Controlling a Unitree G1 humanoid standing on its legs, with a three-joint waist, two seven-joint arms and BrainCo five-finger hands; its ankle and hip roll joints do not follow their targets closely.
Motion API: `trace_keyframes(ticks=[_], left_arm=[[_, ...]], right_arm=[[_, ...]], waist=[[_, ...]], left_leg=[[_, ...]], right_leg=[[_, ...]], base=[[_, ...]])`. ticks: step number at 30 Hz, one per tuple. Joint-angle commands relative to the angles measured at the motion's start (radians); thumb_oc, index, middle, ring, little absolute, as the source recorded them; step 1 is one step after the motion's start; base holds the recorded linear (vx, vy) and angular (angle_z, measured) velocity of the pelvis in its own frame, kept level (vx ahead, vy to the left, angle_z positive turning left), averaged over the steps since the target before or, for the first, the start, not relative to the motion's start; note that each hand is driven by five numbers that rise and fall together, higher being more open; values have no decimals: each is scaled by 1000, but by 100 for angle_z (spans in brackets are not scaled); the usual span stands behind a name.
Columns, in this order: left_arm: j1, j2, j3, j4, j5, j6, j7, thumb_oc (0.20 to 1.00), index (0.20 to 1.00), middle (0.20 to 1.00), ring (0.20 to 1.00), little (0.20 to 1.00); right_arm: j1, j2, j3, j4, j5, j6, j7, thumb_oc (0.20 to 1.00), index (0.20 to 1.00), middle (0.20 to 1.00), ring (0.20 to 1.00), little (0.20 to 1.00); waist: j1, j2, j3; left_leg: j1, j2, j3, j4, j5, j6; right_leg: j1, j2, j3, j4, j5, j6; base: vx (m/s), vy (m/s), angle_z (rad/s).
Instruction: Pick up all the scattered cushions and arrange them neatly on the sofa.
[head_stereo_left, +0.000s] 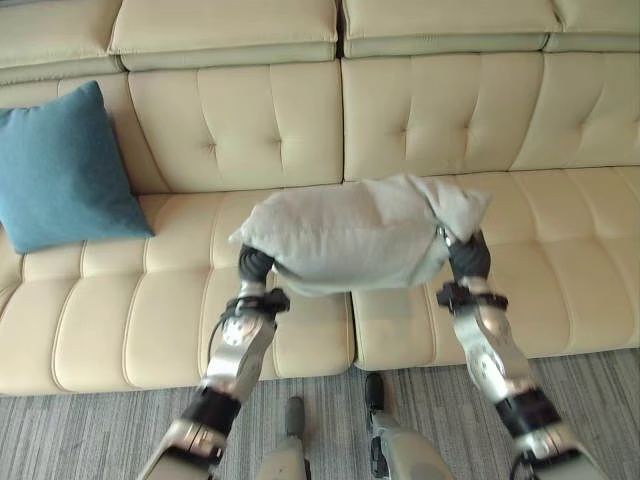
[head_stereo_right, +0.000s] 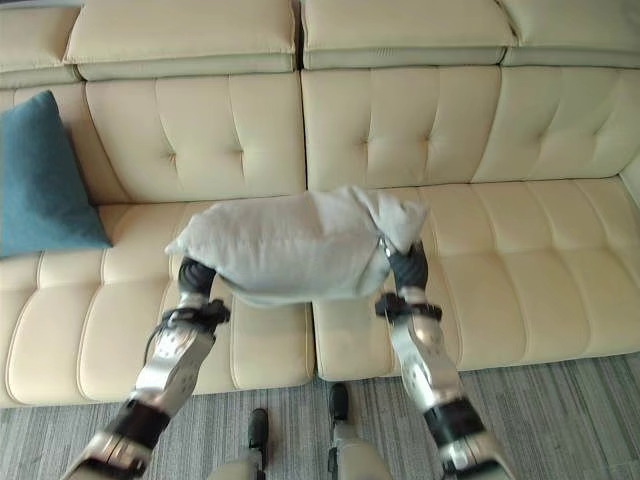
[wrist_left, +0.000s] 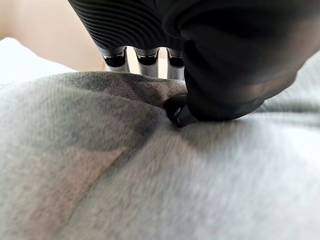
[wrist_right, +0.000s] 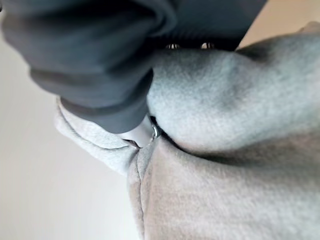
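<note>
A grey cushion (head_stereo_left: 350, 235) hangs lengthwise between my two hands, just above the front of the sofa seat near its middle seam. My left hand (head_stereo_left: 255, 265) grips the cushion's left end. In the left wrist view its thumb (wrist_left: 180, 112) digs into the grey cloth (wrist_left: 150, 190) and its fingers (wrist_left: 145, 57) reach round the far side. My right hand (head_stereo_left: 468, 255) holds the right end, where the corner bunches up above it. In the right wrist view that hand (wrist_right: 100, 75) presses into the grey cloth (wrist_right: 225, 165). A blue cushion (head_stereo_left: 60, 165) leans upright against the backrest at the far left.
The cream tufted sofa (head_stereo_left: 270, 120) spans the whole width, with bare seat (head_stereo_left: 560, 260) to the right of the grey cushion and between the two cushions. Grey carpet (head_stereo_left: 100, 430) lies in front of the sofa's front edge.
</note>
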Motion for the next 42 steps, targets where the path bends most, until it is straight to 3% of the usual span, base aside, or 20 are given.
trace_keyframes(ticks=[1,9,16,21,22,23,24,25,27,30,33,36,38,41,42], left_arm=[[-149,-15,-137,-79,44,-112,-21,200,200,200,200,200],[-324,13,-139,87,-34,-99,-3,200,200,200,200,200],[-313,-3,-111,31,-23,-103,23,200,200,200,200,200],[-497,21,-168,237,-24,-74,38,200,200,200,200,200],[-636,61,-205,360,-28,-51,29,391,391,391,391,391],[-637,62,-205,361,-28,-51,29,473,473,473,473,473],[-739,99,-232,460,-86,-29,7,1000,1000,1000,1000,1000],[-819,150,-263,527,-140,-14,-19,1000,1000,1000,1000,1000],[-901,180,-306,650,-181,18,-58,1000,1000,1000,1000,1000],[-995,230,-303,737,-235,40,-35,1000,1000,1000,1000,1000],[-1002,229,-247,729,-321,29,-13,1000,1000,1000,1000,1000],[-990,245,-170,746,-463,20,3,1000,1000,1000,1000,1000],[-958,291,-138,733,-488,21,0,1000,1000,1000,1000,1000],[-819,415,-96,702,-394,33,-14,1000,1000,1000,1000,1000],[-684,489,-78,618,-251,35,-34,1000,1000,1000,1000,1000]], right_arm=[[-45,68,139,-109,-79,-71,32,200,200,200,200,200],[-207,69,149,12,-53,-67,-16,200,200,200,200,200],[-195,90,122,5,-92,-74,-58,200,200,200,200,200],[-396,33,187,238,-139,-14,-113,200,200,200,200,200],[-555,-30,242,398,-140,32,-114,925,925,925,925,925],[-556,-30,242,399,-139,32,-113,1000,1000,1000,1000,1000],[-691,-92,317,539,-151,98,-115,1000,1000,1000,1000,1000],[-802,-147,392,657,-208,164,-117,1000,1000,1000,1000,1000],[-897,-173,448,779,-268,217,-132,1000,1000,1000,1000,1000],[-984,-189,463,894,-341,284,-246,1000,1000,1000,1000,1000],[-1004,-213,451,908,-363,312,-312,1000,1000,1000,1000,1000],[-1002,-255,398,942,-271,326,-363,1000,1000,1000,1000,1000],[-973,-285,348,941,-206,305,-381,1000,1000,1000,1000,1000],[-837,-325,223,865,-43,201,-370,1000,1000,1000,1000,1000],[-687,-342,154,736,-32,156,-330,1000,1000,1000,1000,1000]], waist=[[16,-9,16],[9,-7,64],[2,1,79],[-4,3,76],[-3,3,78],[-3,3,79],[4,6,83],[12,8,84],[17,13,81],[27,23,76],[35,32,75],[41,42,69],[45,47,67],[40,43,64],[40,45,71]], left_leg=[[129,-8,21,28,-172,-8],[70,23,22,28,-152,-33],[66,44,23,0,-137,-50],[51,55,17,-7,-124,-65],[38,56,12,-7,-114,-70],[37,56,11,-7,-113,-69],[31,59,7,-7,-107,-73],[20,58,2,-7,-97,-75],[12,59,-1,-7,-87,-75],[2,56,-13,-7,-72,-75],[1,51,-24,-7,-68,-74],[4,45,-29,-7,-73,-72],[6,43,-32,-7,-77,-72],[12,38,-27,-7,-83,-68],[31,42,-15,-7,-99,-64]], right_leg=[[-39,-87,47,91,-127,112],[-128,-72,32,148,-156,104],[-162,-60,18,178,-187,98],[-176,-54,6,175,-185,101],[-185,-53,0,174,-180,103],[-185,-54,0,173,-179,104],[-190,-51,-9,177,-180,105],[-196,-49,-15,176,-174,104],[-197,-49,-21,173,-172,103],[-192,-44,-26,167,-174,101],[-183,-41,-32,163,-180,99],[-169,-41,-37,155,-185,99],[-161,-41,-36,150,-186,98],[-151,-47,-34,147,-183,94],[-134,-47,-28,149,-191,92]], base=[[21,-83,0],[43,-63,2],[60,-37,1],[12,-47,4],[-15,-41,15],[-24,-64,22],[-23,-56,17],[-26,-60,9],[-7,-24,5],[14,-19,9],[2,-4,3],[10,-1,8],[6,13,6],[-16,57,-3],[13,178,-3]])
